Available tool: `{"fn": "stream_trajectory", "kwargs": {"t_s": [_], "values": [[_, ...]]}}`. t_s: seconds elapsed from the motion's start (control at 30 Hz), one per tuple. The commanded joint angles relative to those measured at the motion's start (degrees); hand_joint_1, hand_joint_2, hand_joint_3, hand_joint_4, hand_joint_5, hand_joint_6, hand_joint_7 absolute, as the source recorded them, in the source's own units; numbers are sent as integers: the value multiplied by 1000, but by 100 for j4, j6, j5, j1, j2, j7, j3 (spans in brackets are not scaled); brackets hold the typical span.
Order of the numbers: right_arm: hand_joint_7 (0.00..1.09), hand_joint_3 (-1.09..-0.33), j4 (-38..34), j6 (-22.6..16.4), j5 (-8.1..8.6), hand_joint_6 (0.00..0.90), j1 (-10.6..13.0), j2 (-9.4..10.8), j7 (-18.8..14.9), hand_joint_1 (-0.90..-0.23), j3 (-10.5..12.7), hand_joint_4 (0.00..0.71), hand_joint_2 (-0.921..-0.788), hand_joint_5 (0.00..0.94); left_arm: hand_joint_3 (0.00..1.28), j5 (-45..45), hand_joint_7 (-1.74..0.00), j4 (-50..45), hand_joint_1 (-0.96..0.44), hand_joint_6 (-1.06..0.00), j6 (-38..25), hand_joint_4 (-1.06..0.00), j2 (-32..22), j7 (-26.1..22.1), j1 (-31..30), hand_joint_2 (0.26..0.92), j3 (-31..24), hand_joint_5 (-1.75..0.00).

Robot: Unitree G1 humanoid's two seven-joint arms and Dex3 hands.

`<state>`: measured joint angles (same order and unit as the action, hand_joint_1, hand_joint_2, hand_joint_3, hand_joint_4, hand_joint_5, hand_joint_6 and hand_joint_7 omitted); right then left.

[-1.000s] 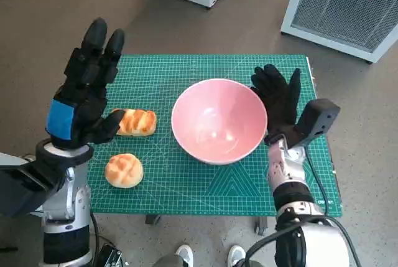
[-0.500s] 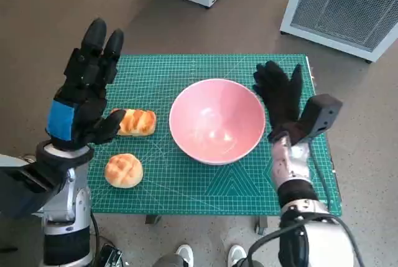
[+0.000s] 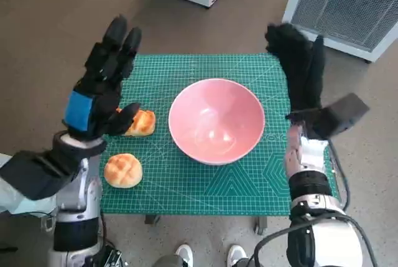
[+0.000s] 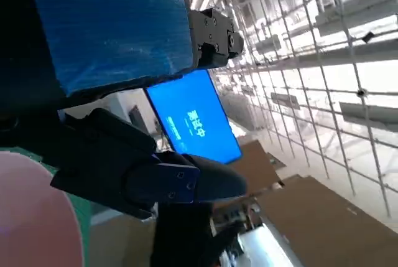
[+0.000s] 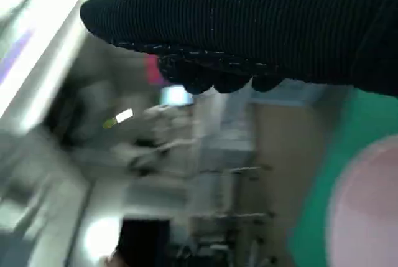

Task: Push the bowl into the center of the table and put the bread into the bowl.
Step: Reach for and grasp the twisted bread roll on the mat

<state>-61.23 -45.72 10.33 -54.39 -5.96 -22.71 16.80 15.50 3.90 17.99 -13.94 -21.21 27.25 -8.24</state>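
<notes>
Currently, the pink round bowl (image 3: pixel 216 121) sits mid-way across the green gridded cutting mat (image 3: pixel 186 189). Two golden bread pieces — an oblong loaf (image 3: pixel 141 122) and a round bun (image 3: pixel 123 170) — lie beside it. Left hand (image 3: pixel 102 86) and right hand (image 3: pixel 300 68): raised, fingers extended, holding nothing.

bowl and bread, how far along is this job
Not done, it seems: the pink bowl sits near the middle of the green mat. In hand: nothing; the left hand and right hand are both raised with fingers apart, holding nothing. Left: the oblong bread and the round bun lie on the mat beside the bowl, which holds no bread.
</notes>
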Motion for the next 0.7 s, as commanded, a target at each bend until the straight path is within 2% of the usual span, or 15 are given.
{"fn": "stream_trajectory", "kwargs": {"t_s": [0.03,0.27,0.4,0.7], "values": [[225,-774,634,3,216,205,337,50,-349,-688,-156,213,-921,2,305,-95,-35,166,-729,-170,174,-121,84,-70,325,921,143,-4],[242,-757,1928,401,411,203,771,36,-503,-675,-455,219,-921,4,294,-59,-33,283,-730,-166,126,-123,196,-184,674,921,341,-4],[263,-737,2323,593,490,202,903,-10,-529,-693,-542,232,-921,9,278,32,-35,370,-716,-167,50,-133,229,-289,836,921,393,-8],[289,-746,2782,781,460,180,1080,-105,-445,-697,-684,229,-921,3,257,-54,-50,319,-699,-186,-172,-128,180,-394,998,921,455,-3]]}}
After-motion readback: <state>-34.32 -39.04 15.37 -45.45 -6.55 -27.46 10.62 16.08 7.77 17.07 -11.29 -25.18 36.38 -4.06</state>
